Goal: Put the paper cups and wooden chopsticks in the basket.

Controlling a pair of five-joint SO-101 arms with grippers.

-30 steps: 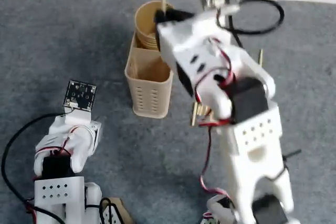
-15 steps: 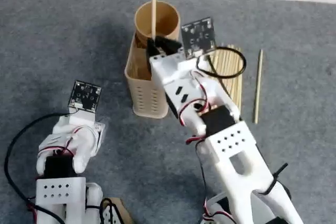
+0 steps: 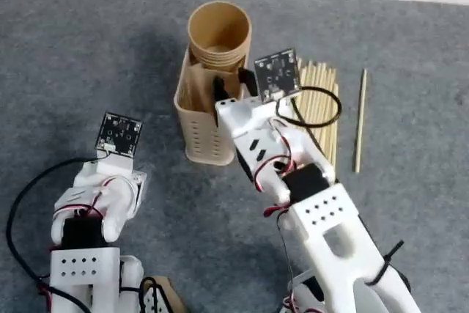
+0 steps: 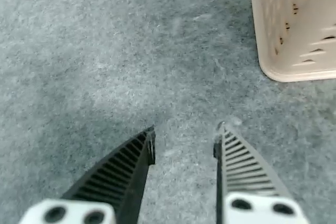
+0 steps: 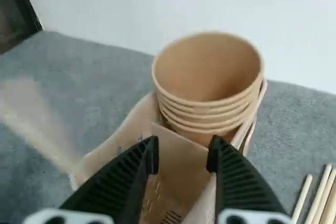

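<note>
A beige slotted basket [image 3: 209, 126] stands upright on the grey carpet. A stack of brown paper cups [image 3: 220, 28] sits in its far compartment and looks large in the right wrist view [image 5: 210, 85]. My right gripper [image 3: 232, 84] hangs over the near compartment [image 5: 176, 156], open, with nothing between its fingers. A pale blurred streak [image 5: 37, 127] crosses the right wrist view beside the basket. Several wooden chopsticks [image 3: 322, 100] lie in a pile right of the basket, and a single chopstick [image 3: 359, 119] lies further right. My left gripper [image 4: 184, 142] is open low over bare carpet, near a basket corner [image 4: 294, 35].
The left arm [image 3: 95, 203] rests at the front left, well apart from the basket. The right arm's body [image 3: 315, 210] stretches from the front edge to the basket, partly covering the chopstick pile. A white wall edge runs along the back.
The right arm came down over the basket with one chopstick held upright. That chopstick has left the gripper, which now stands open. The left arm has not moved.
</note>
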